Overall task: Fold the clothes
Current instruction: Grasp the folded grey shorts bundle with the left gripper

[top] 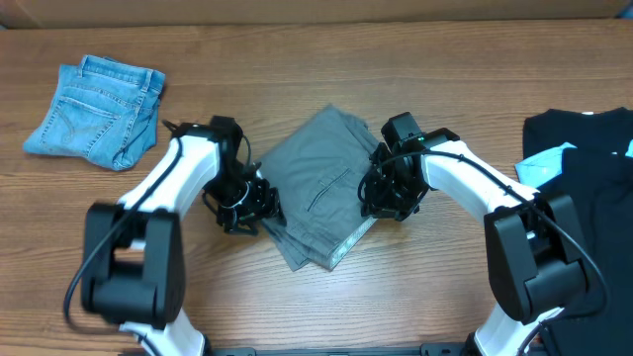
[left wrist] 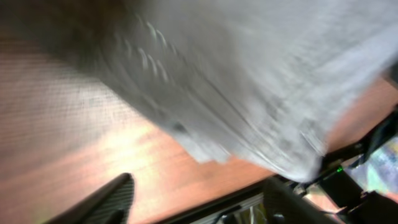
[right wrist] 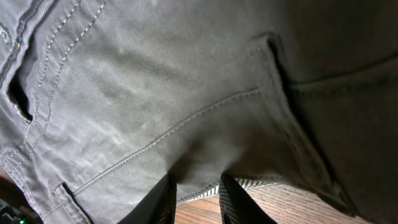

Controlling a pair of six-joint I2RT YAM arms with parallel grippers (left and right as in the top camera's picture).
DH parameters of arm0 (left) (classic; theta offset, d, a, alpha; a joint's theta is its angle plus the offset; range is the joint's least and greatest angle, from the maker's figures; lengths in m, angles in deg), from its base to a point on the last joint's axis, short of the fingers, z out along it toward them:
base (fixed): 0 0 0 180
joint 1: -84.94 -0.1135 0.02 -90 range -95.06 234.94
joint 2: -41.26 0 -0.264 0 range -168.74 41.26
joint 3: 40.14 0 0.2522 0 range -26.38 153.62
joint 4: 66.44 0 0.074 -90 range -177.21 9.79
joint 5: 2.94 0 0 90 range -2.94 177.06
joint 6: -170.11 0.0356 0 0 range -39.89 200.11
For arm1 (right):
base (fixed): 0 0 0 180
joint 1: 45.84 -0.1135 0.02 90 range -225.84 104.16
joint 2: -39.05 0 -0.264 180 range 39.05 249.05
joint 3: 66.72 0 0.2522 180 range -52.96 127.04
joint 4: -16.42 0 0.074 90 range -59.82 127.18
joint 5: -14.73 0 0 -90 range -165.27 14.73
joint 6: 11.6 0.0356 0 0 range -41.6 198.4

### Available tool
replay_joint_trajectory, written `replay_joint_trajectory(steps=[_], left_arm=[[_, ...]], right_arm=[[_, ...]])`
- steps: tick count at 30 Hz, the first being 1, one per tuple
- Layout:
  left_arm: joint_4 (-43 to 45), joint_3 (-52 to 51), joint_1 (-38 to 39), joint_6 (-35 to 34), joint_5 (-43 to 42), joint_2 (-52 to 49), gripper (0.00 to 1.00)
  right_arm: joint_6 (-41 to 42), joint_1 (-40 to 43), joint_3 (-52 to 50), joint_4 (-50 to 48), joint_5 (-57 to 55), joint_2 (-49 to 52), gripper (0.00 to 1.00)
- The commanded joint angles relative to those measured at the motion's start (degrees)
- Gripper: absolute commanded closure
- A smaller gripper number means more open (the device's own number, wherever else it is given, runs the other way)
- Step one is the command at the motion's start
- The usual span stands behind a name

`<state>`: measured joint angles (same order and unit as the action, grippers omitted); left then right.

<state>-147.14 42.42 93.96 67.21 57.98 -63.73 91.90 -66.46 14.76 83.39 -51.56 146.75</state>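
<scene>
Grey-khaki shorts [top: 321, 178] folded mid-worktop [top: 297, 59], between both arms.
Long axis runs far-to-near. Left fingers [left wrist: 106, 199], released, move beside its left edge; right fingers [right wrist: 163, 202] sit narrowed at the right hem, grip unclear.

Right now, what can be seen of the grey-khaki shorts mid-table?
The grey-khaki cotton-looking shorts lie folded in a rough rectangle, set diagonally on the brown wooden table. Stitched seams and a slit pocket show on top; pale lining peeks along the near edge. The left hand moves at their left edge, the right hand sits at their right edge.
</scene>
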Motion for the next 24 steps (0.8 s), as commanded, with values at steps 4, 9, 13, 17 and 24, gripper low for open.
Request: replay_joint_trajectory(steps=[4,9,13,17,24], left_arm=[[2.82,-5.90,0.22,-10.12,5.49,14.58,0.00],[13.81,-15.54,0.24,-19.02,0.52,15.76,0.00],[21.94,-22.32,0.22,-25.73,0.11,15.74,0.00],[30.10,-26.18,0.22,-26.97,-0.42,15.74,0.00],[38.16,-29.38,0.39,-28.79,-1.25,14.16,0.02]], right_arm=[[0.17,0.07,0.85,-0.15,-0.07,-0.04,0.73],[0.17,0.07,0.85,-0.17,-0.07,-0.04,0.73],[0.20,0.07,0.85,-0.15,-0.07,-0.04,0.73],[0.20,0.07,0.85,-0.17,-0.07,-0.04,0.73],[0.20,0.07,0.85,-0.20,-0.07,-0.04,0.73]])
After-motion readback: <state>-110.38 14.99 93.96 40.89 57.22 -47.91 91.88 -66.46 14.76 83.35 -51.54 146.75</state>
